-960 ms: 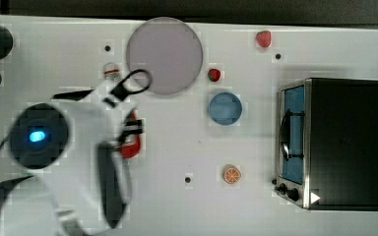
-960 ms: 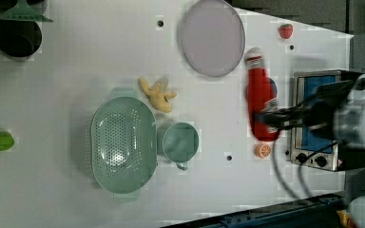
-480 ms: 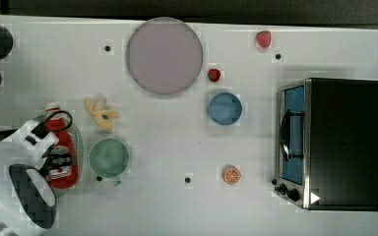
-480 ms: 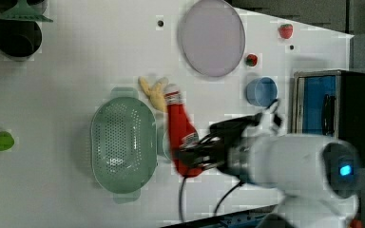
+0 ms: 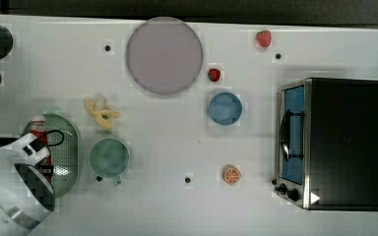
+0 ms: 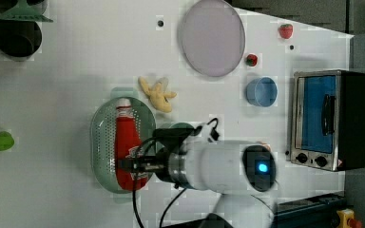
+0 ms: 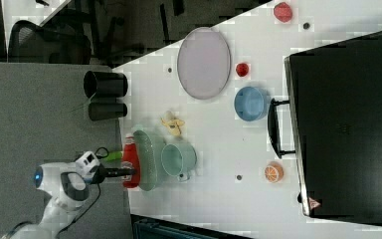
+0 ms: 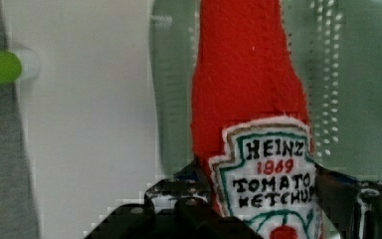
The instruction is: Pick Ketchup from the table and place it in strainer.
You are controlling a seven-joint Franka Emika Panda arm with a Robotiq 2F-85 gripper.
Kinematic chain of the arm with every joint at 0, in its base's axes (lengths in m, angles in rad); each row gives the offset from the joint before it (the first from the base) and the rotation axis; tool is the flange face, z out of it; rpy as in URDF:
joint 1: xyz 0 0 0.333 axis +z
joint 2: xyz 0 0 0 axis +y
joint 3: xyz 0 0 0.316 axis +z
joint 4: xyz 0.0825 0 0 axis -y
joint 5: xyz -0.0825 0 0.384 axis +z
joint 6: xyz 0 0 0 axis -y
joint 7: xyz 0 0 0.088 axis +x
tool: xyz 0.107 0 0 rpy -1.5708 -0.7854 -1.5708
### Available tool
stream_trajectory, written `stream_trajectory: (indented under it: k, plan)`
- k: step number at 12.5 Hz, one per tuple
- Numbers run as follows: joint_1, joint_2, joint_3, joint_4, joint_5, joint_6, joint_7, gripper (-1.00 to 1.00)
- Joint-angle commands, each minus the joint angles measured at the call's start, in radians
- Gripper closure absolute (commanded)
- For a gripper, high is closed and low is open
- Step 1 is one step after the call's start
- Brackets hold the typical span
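Ketchup, a slim red plush bottle [image 6: 127, 147] with a white cap and a white stitched label, lies lengthwise over the strainer, a large pale green oval plastic basket [image 6: 102, 142] with a perforated bottom. We see the gripper [image 6: 132, 165] clamped on the bottle's lower end, at the label, its black fingers [image 8: 179, 196] on either side of it in the wrist view. The bottle still hangs above the perforated floor. In the left view the white cap points to the top of the picture, to the left of the yellow banana-shaped toy [image 6: 157, 94], which sits on the white tabletop [image 6: 76, 66] just beyond the strainer's rim. A round teal-green cup [image 5: 109, 157] stands right beside the strainer. Farther off we see a large pale lilac round plate [image 5: 164, 55], a small blue bowl [image 5: 225, 108], two red strawberries [image 5: 214, 74], an orange slice [image 5: 231, 174] and a black toaster oven [image 5: 332, 142] at the top view's right
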Motion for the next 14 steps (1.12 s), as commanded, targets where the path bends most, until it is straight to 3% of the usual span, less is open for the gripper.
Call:
stream_trajectory:
  k: [1, 4, 9, 14]
  plan:
    - [0.010, 0.052, -0.032, -0.009, -0.062, 0.087, 0.124, -0.31]
    - [0.014, 0.099, -0.045, -0.013, -0.093, 0.189, 0.142, -0.95]
    - [-0.065, -0.144, -0.044, -0.007, -0.060, 0.030, 0.218, -1.00]
    - [-0.204, -0.420, -0.103, 0.076, 0.223, -0.422, 0.111, -1.00]
